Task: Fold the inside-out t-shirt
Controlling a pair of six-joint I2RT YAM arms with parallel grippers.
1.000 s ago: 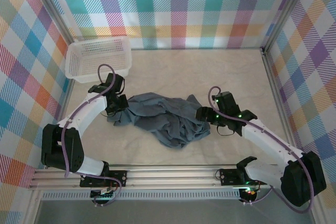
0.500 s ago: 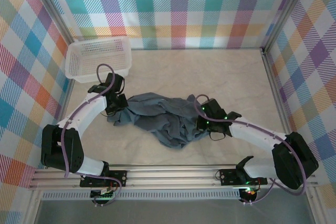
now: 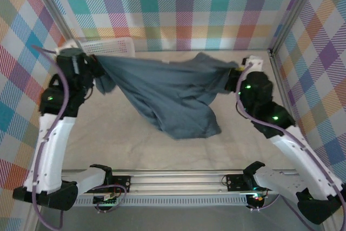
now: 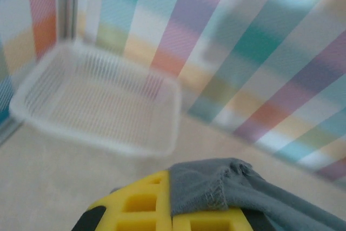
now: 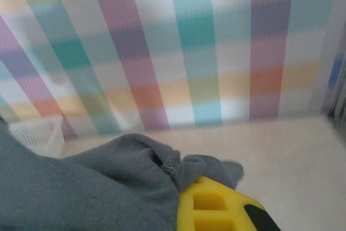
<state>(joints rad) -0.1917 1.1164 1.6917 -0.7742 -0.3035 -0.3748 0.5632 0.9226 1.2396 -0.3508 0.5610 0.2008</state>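
At the left edge of the tabletop, just in front of the white basket, the left jaws are clenching one bunched corner of the t-shirt. In the left wrist view the grey cloth is sitting pinched between the yellow pads. From there the t-shirt is stretching across the middle, hanging in the air between the two arms. Its upper edge is pulling fairly taut while the bulk is sagging in a crumpled pouch toward the tabletop; whether the lowest fold is touching the surface I cannot tell. At the right, the right jaws are clamping the opposite bunched edge, with cloth spilling over a yellow pad. The step in hand looks like lifting and spreading the garment to find its shape — no fold is made yet. The next move probably calls for drawing the arms farther apart to open the cloth, then lowering it flat without letting either corner slip.
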